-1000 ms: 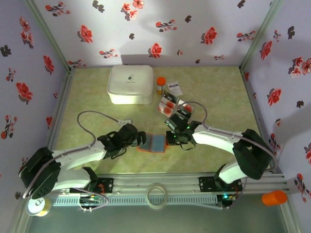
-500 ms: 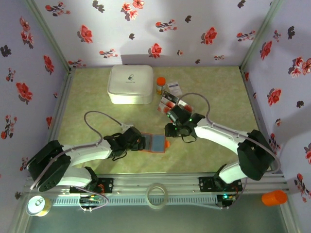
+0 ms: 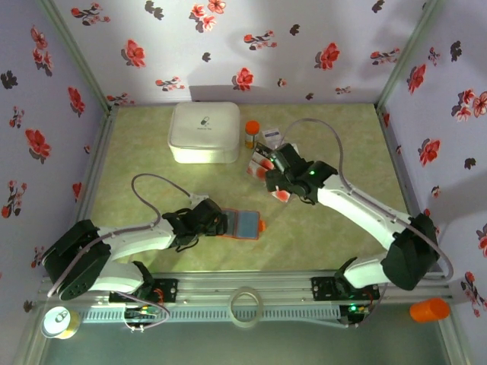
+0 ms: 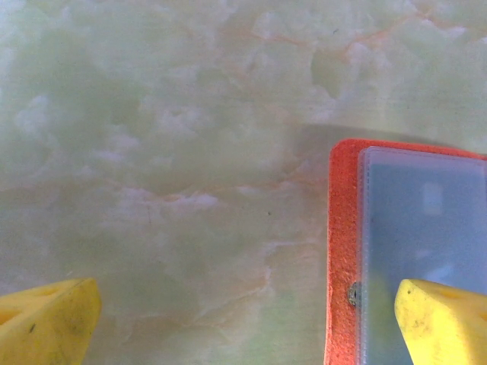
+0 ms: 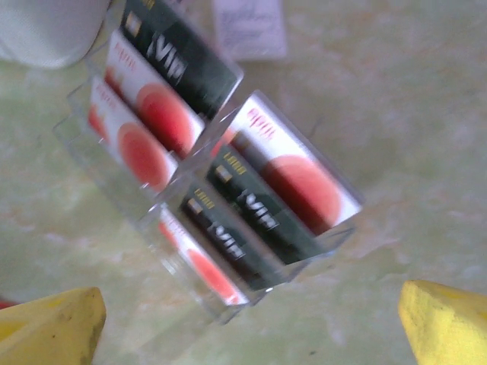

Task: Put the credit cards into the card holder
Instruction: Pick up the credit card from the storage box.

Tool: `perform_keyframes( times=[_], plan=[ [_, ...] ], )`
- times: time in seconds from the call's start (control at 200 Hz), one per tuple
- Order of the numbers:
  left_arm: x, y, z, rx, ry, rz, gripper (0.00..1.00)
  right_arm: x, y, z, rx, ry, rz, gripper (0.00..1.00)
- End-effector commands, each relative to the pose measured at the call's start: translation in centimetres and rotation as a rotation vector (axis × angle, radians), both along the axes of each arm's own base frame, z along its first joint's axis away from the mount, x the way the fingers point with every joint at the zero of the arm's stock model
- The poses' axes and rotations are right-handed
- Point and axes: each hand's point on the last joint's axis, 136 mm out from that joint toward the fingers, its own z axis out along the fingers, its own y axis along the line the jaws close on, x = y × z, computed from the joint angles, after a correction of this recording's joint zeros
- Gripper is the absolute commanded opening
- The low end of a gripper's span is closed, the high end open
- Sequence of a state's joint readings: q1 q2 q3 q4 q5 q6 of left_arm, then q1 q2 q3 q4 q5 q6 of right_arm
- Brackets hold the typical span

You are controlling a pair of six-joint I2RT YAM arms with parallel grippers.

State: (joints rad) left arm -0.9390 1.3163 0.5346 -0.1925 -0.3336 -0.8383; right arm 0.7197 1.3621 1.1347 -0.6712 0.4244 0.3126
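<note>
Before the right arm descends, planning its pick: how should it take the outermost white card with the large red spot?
Likely pinch the white card across its faces at the exposed long edge, coming from above; the clear rack holds its other edge; a dark card crowds one face.

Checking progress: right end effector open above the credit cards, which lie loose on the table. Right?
No. The credit cards stand in a clear tiered rack, per the right wrist view; the right end effector is open above them.
</note>
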Motion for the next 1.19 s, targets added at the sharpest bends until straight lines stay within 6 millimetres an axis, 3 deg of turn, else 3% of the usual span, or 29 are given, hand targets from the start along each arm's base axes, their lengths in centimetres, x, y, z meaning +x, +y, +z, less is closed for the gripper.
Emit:
perform_keyframes(
  times=[0.0, 0.19, 0.49, 0.715, 0.905, 1.075, 1.19],
  plan=[
    [0.0, 0.5, 0.0, 0.024, -0.017, 0.010, 1.00, 0.6, -2.4, 2.2, -0.107, -0.103, -0.035, 0.99],
    [0.0, 0.4, -0.1, 0.025, -0.018, 0.006, 1.00, 0.1, -2.0, 1.3, -0.093, -0.058, 0.003, 0.99],
    [-0.1, 0.5, -0.1, 0.020, -0.020, 0.009, 1.00, -1.8, 1.9, -2.9, -0.005, 0.167, 0.163, 0.99],
    [-0.1, 0.6, 0.0, 0.016, -0.025, 0.011, 1.00, -1.9, 3.2, -5.8, -0.027, 0.296, 0.199, 0.72],
    [-0.1, 0.6, 0.0, 0.010, -0.027, 0.013, 1.00, -1.2, 2.5, -7.6, -0.121, 0.326, 0.182, 0.47],
    [-0.1, 0.5, 0.0, 0.008, -0.027, 0.012, 1.00, -0.6, 2.0, -8.6, -0.197, 0.339, 0.179, 0.35],
    [-0.2, 0.6, -0.1, 0.009, -0.024, 0.012, 1.00, -0.2, 2.0, -9.3, -0.224, 0.351, 0.184, 0.32]
  ],
)
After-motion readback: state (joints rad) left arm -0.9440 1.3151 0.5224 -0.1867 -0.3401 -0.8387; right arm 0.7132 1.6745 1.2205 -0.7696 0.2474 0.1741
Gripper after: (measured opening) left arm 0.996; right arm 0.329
